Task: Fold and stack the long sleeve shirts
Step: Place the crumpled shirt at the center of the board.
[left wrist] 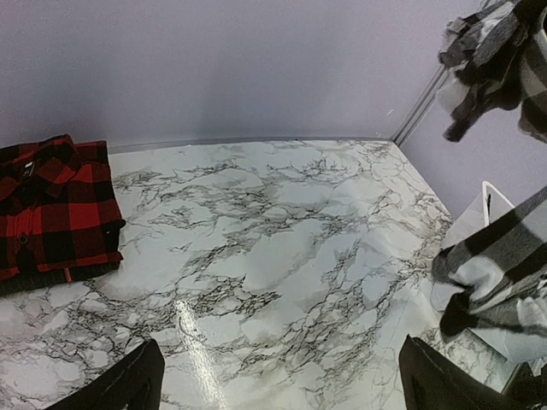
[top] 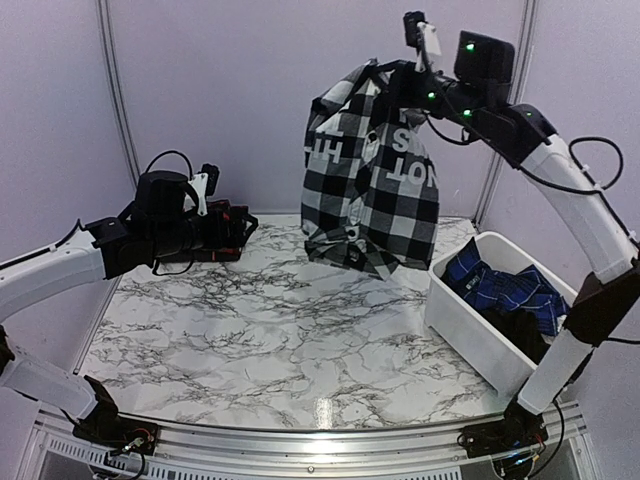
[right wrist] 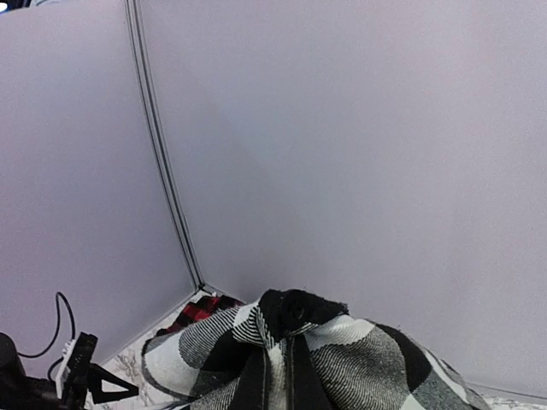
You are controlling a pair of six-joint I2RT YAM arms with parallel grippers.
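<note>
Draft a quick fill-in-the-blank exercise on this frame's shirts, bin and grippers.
1. The right gripper grips the black-and-white shirt, whose big block letters are ____.
2. The red-and-black shirt lies ____ on the table's left side.
3. The white bin holds a ____ plaid garment.
4. The left gripper is open and holds ____.
Missing words: white, folded, blue, nothing.

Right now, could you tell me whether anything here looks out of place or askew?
Only the black-and-white shirt: it hangs crumpled and twisted from the right gripper above the far side of the table, its white letters broken by folds. The red-and-black shirt lies neatly folded at the far left. Nothing looks spilled or damaged.
</note>
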